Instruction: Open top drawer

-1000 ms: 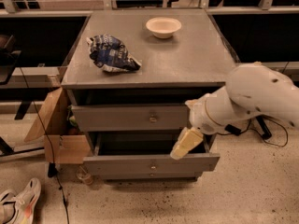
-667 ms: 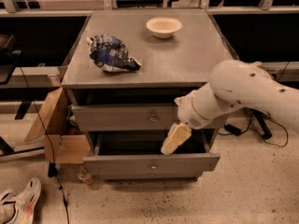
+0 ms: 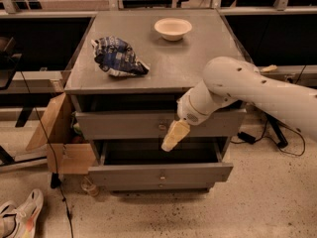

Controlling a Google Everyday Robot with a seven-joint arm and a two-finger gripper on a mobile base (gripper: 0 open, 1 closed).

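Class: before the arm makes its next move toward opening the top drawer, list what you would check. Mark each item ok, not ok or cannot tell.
1. Knob of the top drawer in view: ok, at the centre of the front panel.
2. Gripper close to the knob: ok, just right of it and slightly lower, in front of the panel.
3. Gripper holding the knob: cannot tell.
4. Top drawer pulled out: not ok, its front sits well behind that of the open lower drawer.
5. Cardboard box out of the drawer's path: ok, it stands to the side of the cabinet.
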